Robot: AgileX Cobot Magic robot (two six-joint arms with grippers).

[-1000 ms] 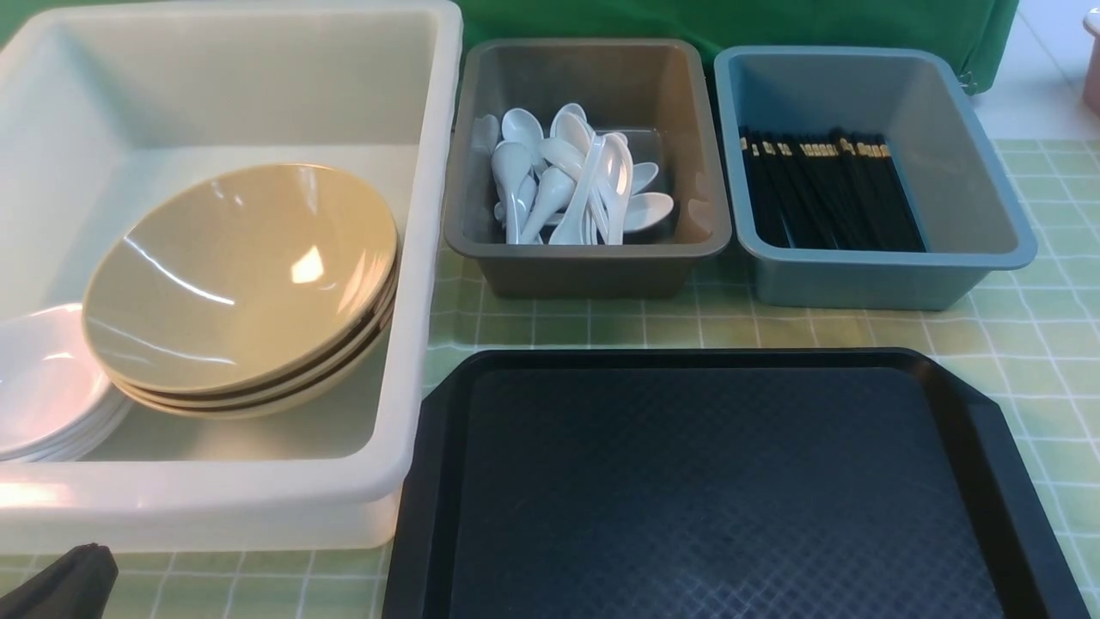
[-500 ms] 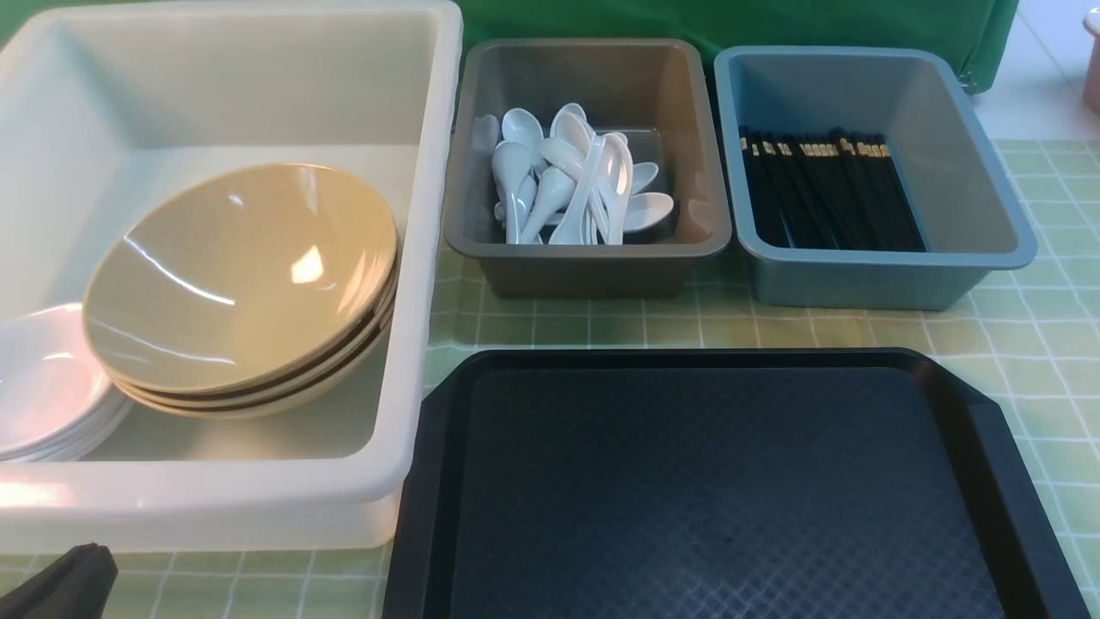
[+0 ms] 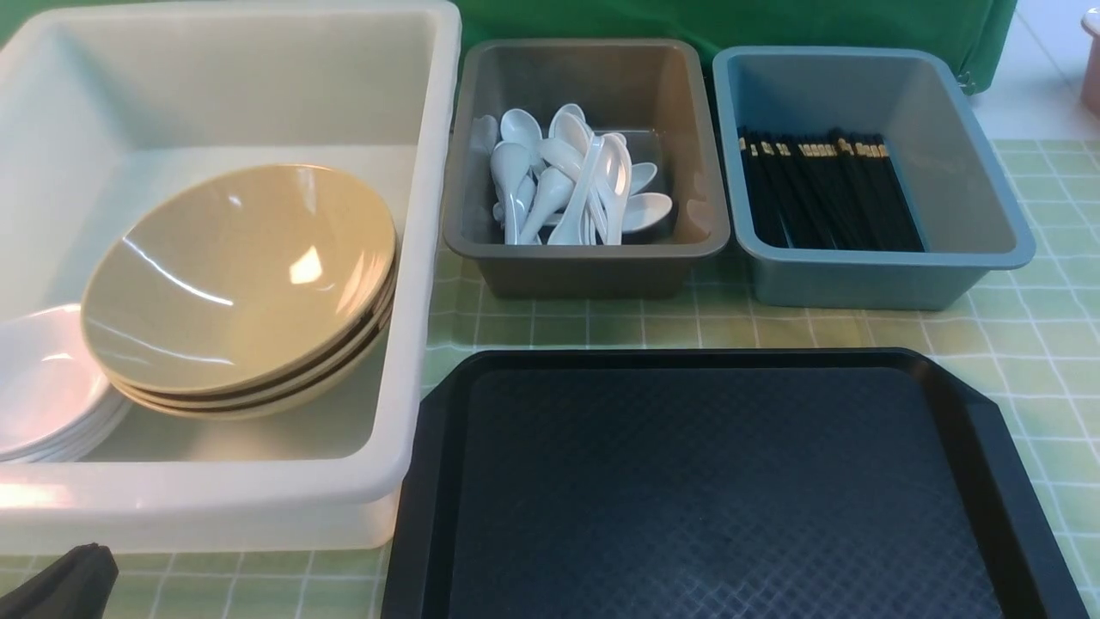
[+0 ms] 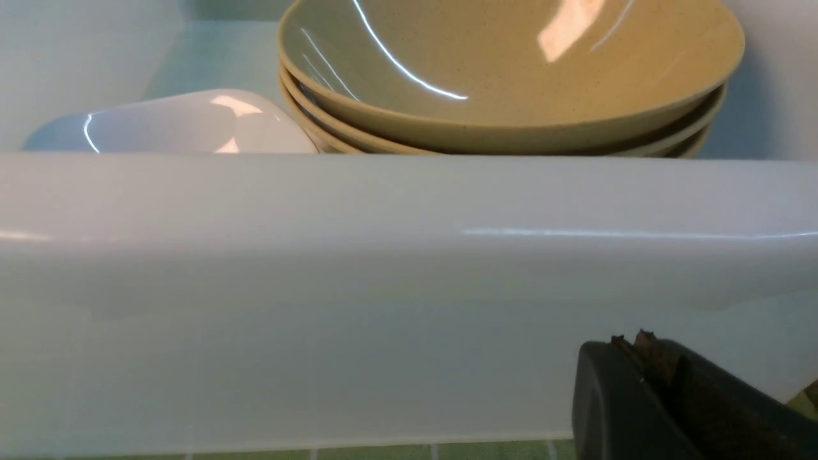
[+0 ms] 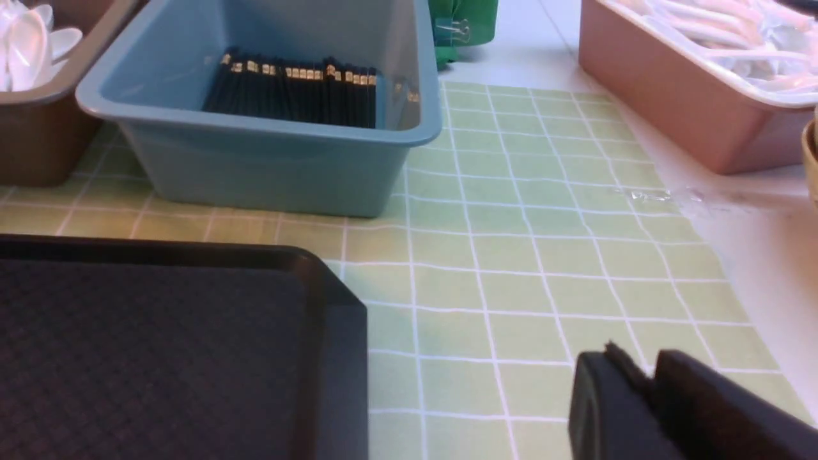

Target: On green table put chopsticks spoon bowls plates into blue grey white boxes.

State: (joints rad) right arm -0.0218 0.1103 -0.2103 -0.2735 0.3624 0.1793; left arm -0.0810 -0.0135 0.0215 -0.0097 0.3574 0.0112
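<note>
The large white box [image 3: 412, 258] holds a stack of tan bowls [image 3: 241, 275] and a stack of white plates [image 3: 43, 378]; both also show in the left wrist view, bowls [image 4: 511, 76] and plates [image 4: 172, 124]. The brownish-grey box [image 3: 584, 258] holds several white spoons [image 3: 571, 176]. The blue-grey box [image 3: 868, 275] holds many black chopsticks [image 3: 825, 189], also in the right wrist view [image 5: 294, 92]. My left gripper [image 4: 632, 342] is shut and empty, low before the white box's near wall [image 4: 383, 268]. My right gripper [image 5: 632, 364] is part open and empty over the green table [image 5: 543, 255].
A flat black tray [image 3: 722, 490] lies bare at the front middle, its corner in the right wrist view [image 5: 192, 345]. A pink tub [image 5: 690, 96] with pale utensils stands off the cloth beyond the right side. A green cloth hangs behind the boxes.
</note>
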